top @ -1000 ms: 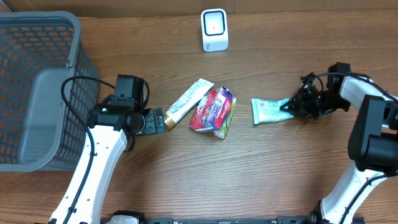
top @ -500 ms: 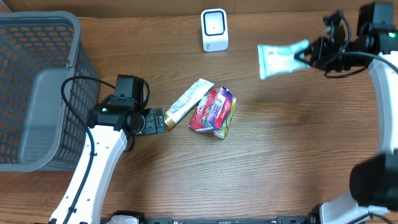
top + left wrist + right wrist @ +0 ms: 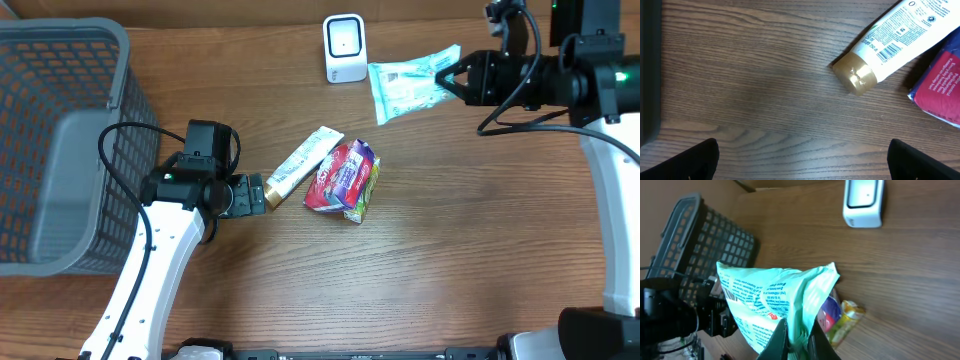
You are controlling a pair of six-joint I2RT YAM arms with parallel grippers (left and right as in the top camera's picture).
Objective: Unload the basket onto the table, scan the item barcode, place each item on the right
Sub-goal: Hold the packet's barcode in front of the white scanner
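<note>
Right gripper point(image 3: 455, 78) is clenched tight on one edge of the mint-green pouch point(image 3: 410, 85), which it holds off the tabletop point(image 3: 450, 260) at the far side, just right of the white scanner point(image 3: 345, 47); the printed face shows to the right wrist camera, and I can make out a barcode on it. Left gripper point(image 3: 255, 193) is released, with the jaws spread wide (nothing between them in the wrist view), and it sits low over bare wood with its tips just short of the gold cap point(image 3: 855, 75) on the white tube point(image 3: 303, 165). The tabletop is brown wood grain. A grey mesh basket point(image 3: 60, 150) fills the left edge, well apart from the rest. Mid-table the tube lies diagonally, with a barcode visible near the cap end. A red-purple packet point(image 3: 342, 175) is just beside it on the right, on top of a green-yellow soft packet. A cardboard strip runs behind the far table edge.
</note>
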